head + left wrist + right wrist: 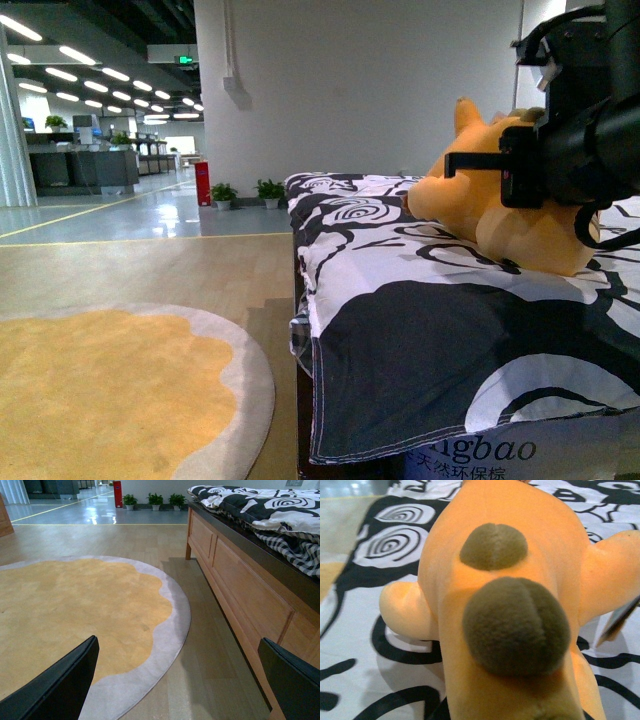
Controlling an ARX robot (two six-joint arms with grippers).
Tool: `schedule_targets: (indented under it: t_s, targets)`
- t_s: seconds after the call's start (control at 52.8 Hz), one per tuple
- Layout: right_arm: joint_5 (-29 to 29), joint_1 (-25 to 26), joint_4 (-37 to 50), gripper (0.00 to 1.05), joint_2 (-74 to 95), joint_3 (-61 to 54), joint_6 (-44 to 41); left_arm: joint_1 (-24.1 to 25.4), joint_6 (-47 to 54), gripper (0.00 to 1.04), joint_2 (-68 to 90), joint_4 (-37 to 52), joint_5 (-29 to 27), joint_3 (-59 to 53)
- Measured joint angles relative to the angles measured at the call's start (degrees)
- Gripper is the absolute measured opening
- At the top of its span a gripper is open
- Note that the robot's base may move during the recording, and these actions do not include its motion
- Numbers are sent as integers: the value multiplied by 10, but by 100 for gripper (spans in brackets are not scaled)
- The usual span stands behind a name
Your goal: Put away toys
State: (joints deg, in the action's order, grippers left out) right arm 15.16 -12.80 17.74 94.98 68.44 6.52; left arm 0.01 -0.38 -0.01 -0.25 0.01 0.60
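The orange-yellow plush animal lies on the black-and-white patterned cover of the bed, well back from the near edge where the cover hangs down. The right gripper is at the toy's middle. I cannot tell whether its jaws are spread or pinching (its wrist view shows only the plush back and two olive-brown patches up close). The left gripper hangs with fingers spread wide, holding nothing, over the rim of the round yellow rug, beside the bed's wooden side.
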Motion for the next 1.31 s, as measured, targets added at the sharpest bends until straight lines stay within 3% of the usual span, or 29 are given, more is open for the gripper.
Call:
schedule_targets:
  t_s: [0.284,0.701,1.137,1.251,1.307]
  targets:
    - [-212,20,7,7,-199,-123,57,0,0,98,0,0,0,0]
    - [-294,46,-76,7,-463,-224,116,0,0,98,0,0,0,0]
    - [-292,46,-85,7,-482,-234,117,0,0,98,0,0,0,0]
    - [-119,22,-151,7,-506,-253,28,0,0,98,0,0,0,0]
    - [-72,26,-144,7,-525,-289,-6,0,0,98,0,0,0,0]
